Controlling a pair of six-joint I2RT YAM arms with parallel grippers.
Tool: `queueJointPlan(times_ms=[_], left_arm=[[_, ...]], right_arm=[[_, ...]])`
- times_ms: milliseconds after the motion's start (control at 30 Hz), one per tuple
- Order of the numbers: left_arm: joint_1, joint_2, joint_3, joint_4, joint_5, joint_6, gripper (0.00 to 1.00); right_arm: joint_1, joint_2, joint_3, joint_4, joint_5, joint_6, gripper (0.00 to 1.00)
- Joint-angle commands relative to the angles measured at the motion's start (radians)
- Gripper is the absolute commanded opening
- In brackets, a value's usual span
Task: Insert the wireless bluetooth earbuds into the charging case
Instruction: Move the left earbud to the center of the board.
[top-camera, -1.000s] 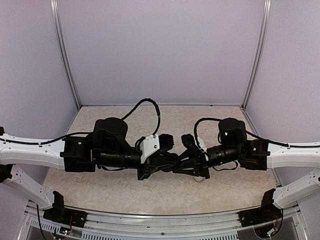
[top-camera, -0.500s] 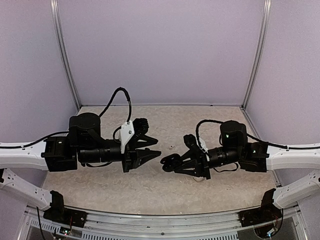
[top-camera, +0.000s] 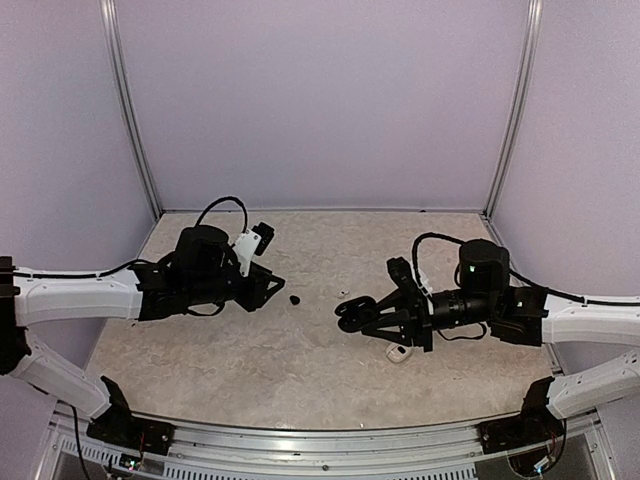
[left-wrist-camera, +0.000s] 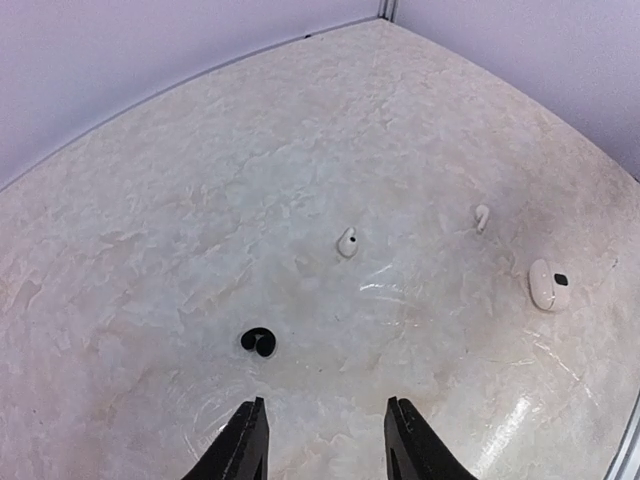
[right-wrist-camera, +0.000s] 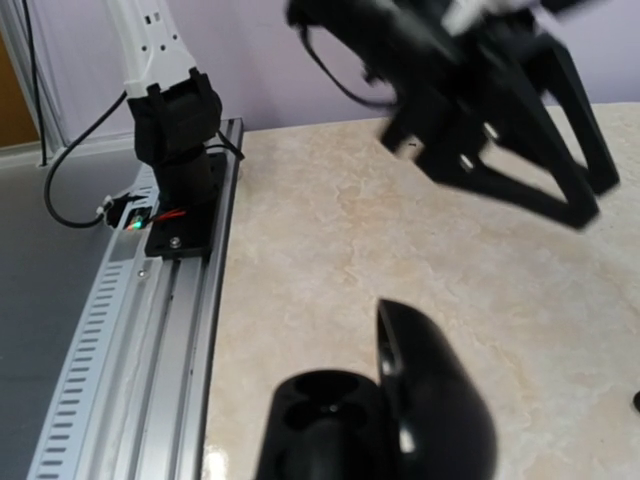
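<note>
A tiny black earbud (left-wrist-camera: 259, 341) (top-camera: 295, 299) lies on the marble tabletop, just right of my left gripper's (left-wrist-camera: 325, 435) (top-camera: 272, 287) tips. That gripper is open and holds nothing. The black charging case (top-camera: 350, 312) (right-wrist-camera: 330, 420) hangs above the table in the middle, with my right gripper (top-camera: 362, 315) shut on it. Its lid (right-wrist-camera: 435, 395) stands open and two dark wells show in the base. The right fingers themselves are hidden under the case in the right wrist view. I see only this one black earbud.
Two small white earbuds (left-wrist-camera: 347, 242) (left-wrist-camera: 482, 216) and a white case (left-wrist-camera: 548, 284) (top-camera: 397, 352) lie on the table beyond the black bud. The metal rail (right-wrist-camera: 130, 330) and the left arm's base (right-wrist-camera: 180, 150) edge the near side. The left arm (right-wrist-camera: 500, 100) shows blurred.
My left gripper has drawn back left from the case and opened wider. A black earbud now lies on the table between the arms. The right arm has shifted slightly right with the case.
</note>
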Motion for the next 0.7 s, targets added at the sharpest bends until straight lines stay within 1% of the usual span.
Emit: queueJointPlan(times_ms=[0, 233, 400, 533, 667], left_arm=[[0.054, 0.113, 0.034, 0.017, 0.007, -0.085, 0.41], [0.058, 0.356, 0.209, -0.049, 0.017, -0.126, 0.41], [0.052, 0.503, 0.333, -0.137, 0.017, -0.171, 0.40], [0.049, 0.587, 0.398, -0.176, 0.017, -0.198, 0.35], [0.046, 0.624, 0.420, -0.183, 0.014, -0.192, 0.33]], right_arm=[[-0.013, -0.024, -0.019, 0.032, -0.013, 0.018, 0.00], [-0.015, -0.049, -0.030, 0.021, 0.001, 0.018, 0.00], [-0.018, -0.062, -0.038, 0.020, 0.011, 0.019, 0.00], [-0.020, -0.075, -0.045, 0.016, 0.020, 0.018, 0.00], [-0.020, -0.087, -0.050, 0.009, 0.021, 0.018, 0.00]])
